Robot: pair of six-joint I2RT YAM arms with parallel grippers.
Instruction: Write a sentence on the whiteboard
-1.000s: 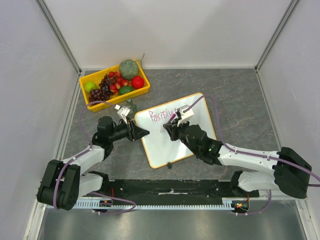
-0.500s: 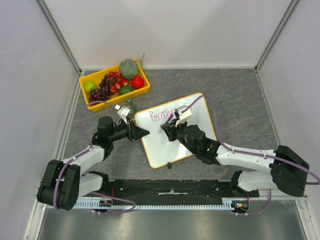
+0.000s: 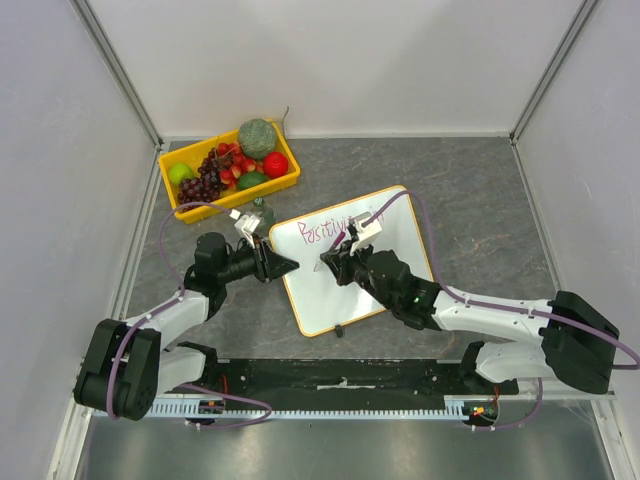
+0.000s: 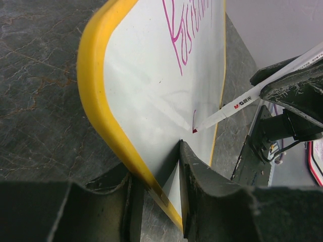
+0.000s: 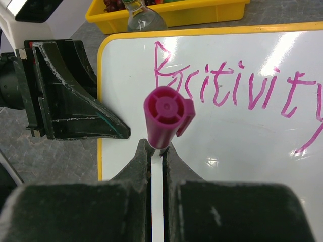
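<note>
The whiteboard lies skewed on the grey stone-patterned table, in front of both arm bases, with its long sides running diagonally. Across its far half runs the sentence, so far the single magenta word "Positivity". Below that word's start, a white-barrelled marker touches the board with its tip at a short fresh stroke.

The board looks thin, stiff and light, with a glossy face. It would probably skate over the table under pen pressure. The yellow frame is the sensible place to hold it, away from ink that would smear.

That is where the left gripper sits: its fingers pinch the board's left edge, one on the white face and one outside the frame. The right gripper has its fingers pressed nearly together on the marker, just under the magenta cap posted on its back end. That smooth, slim barrel could twist in the grip.

Beyond the board's far left corner stands a small clear bottle, and past it a yellow tray of fruit.
</note>
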